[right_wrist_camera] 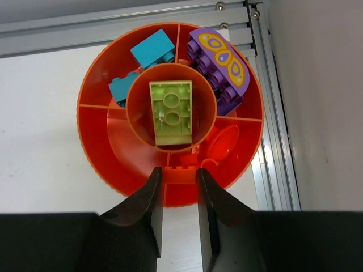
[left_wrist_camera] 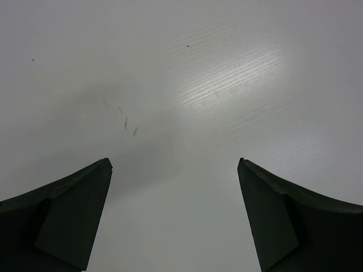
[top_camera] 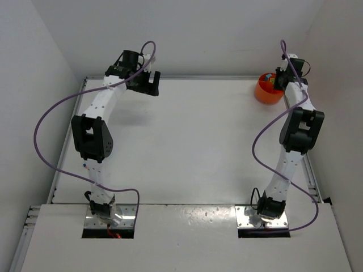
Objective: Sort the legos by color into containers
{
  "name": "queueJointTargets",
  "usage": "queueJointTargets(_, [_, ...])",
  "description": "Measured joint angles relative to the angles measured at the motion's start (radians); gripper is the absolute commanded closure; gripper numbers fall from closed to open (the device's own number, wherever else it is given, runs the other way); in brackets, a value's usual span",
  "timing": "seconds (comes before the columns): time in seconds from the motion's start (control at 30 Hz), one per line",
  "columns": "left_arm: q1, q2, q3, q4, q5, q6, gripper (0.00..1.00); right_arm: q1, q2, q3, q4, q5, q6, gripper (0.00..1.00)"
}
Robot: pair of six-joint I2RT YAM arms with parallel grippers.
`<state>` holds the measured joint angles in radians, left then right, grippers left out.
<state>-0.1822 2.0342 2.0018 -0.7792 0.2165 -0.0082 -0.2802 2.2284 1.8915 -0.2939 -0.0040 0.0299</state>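
Observation:
The round orange tub (right_wrist_camera: pixel 93 133) with divider walls stands at the table's far right corner (top_camera: pixel 267 90). Its middle cup holds a yellow-green brick (right_wrist_camera: pixel 170 110). Outer sections hold two cyan bricks (right_wrist_camera: pixel 152 48), a purple brick with a butterfly print (right_wrist_camera: pixel 222 65), and orange pieces (right_wrist_camera: pixel 222 144). My right gripper (right_wrist_camera: pixel 180 170) hangs over the tub's near rim, shut on a small orange brick (right_wrist_camera: pixel 180 178); it also shows in the top view (top_camera: pixel 278 79). My left gripper (left_wrist_camera: pixel 174 164) is open and empty over bare table at the far left (top_camera: pixel 150 82).
An aluminium rail (right_wrist_camera: pixel 278 141) runs along the table's back and right edges right beside the tub. White walls close in the table at the back and both sides. Purple cables loop off both arms.

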Motion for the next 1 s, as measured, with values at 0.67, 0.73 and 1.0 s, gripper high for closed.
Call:
queueJointTargets(0.67, [-0.004, 0.0, -0.019, -0.001, -0.063, 0.004, 0.0, -0.011, 0.056, 0.041, 0.002, 0.012, -0.007, 0.58])
queueJointTargets(0.73, [-0.004, 0.0, -0.029, -0.003, -0.077, 0.003, 0.0, -0.014, 0.047, 0.017, 0.001, 0.009, -0.006, 0.54])
queueJointTargets(1.0, [-0.004, -0.017, -0.087, 0.0, -0.147, 0.001, 0.05, -0.018, -0.048, -0.1, 0.01, -0.08, -0.032, 0.6])
